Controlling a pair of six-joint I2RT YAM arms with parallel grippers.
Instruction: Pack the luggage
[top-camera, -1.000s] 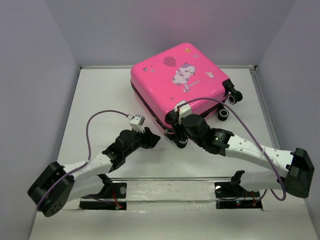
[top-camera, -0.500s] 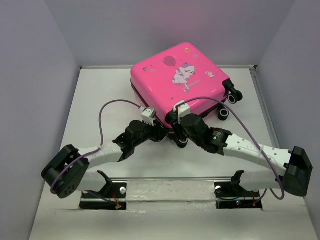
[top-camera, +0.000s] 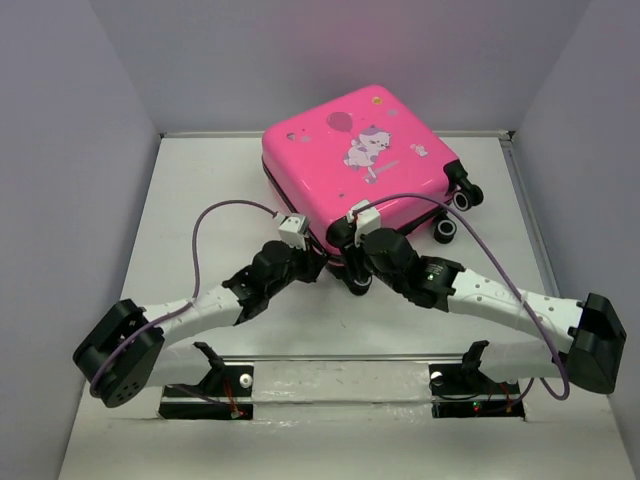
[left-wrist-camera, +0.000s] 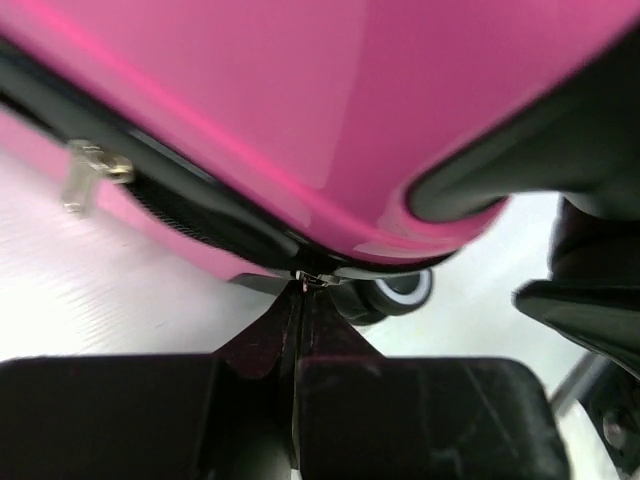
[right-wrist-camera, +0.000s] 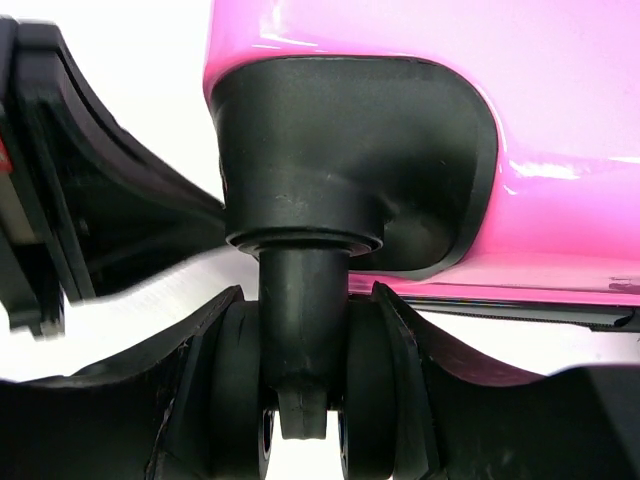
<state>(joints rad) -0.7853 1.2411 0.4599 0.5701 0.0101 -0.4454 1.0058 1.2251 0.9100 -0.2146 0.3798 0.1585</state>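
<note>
Top view: the pink suitcase (top-camera: 350, 150) lies closed at the far centre of the worktop (top-camera: 200, 200). Left wrist: the left gripper (left-wrist-camera: 302, 295) is pinched together, seemingly on a zip pull (left-wrist-camera: 308, 279), so I judge zipping remains. Right wrist: the right gripper (right-wrist-camera: 305, 400) is clamped around a wheel stem (right-wrist-camera: 305, 290).

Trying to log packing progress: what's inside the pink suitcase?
Contents cannot be seen: the luggage lies shut, and the zip seam is closed where visible. Left pincer is shut at the seam; right pincer grips a wheel.
</note>
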